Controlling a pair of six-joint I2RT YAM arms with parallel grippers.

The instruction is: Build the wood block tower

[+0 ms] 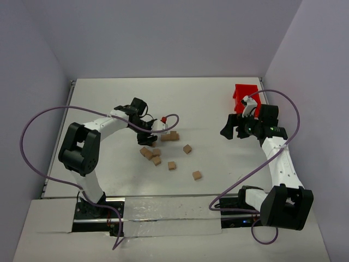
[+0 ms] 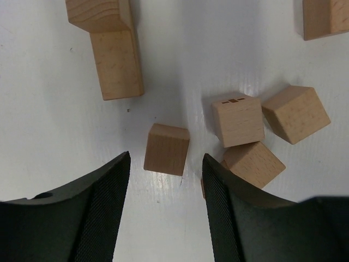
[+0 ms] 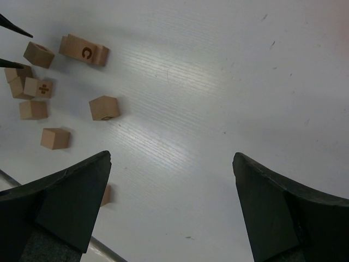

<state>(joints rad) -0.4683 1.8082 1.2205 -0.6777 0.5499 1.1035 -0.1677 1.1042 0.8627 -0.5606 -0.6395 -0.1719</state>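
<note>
Several loose wood blocks [image 1: 156, 160] lie scattered mid-table. The tower shows as a low row of blocks with one block stacked on top, seen at the top left of the left wrist view [image 2: 112, 60]. My left gripper [image 1: 146, 131] hangs low over the table, open [image 2: 166, 164]. One single block [image 2: 167, 148] lies just beyond its fingertips, not between the pads. A cluster of three blocks [image 2: 238, 119] sits beside the right finger [image 2: 218, 207]. My right gripper [image 1: 234, 128] hovers at the right, wide open [image 3: 172, 157], over bare table with blocks [image 3: 103, 107] far to its left.
A red bin [image 1: 245, 94] stands at the back right, just behind the right arm. One block [image 1: 197, 175] lies nearest the front, another [image 1: 187, 148] sits right of the cluster. A purple cable [image 1: 169, 117] loops beside the left wrist.
</note>
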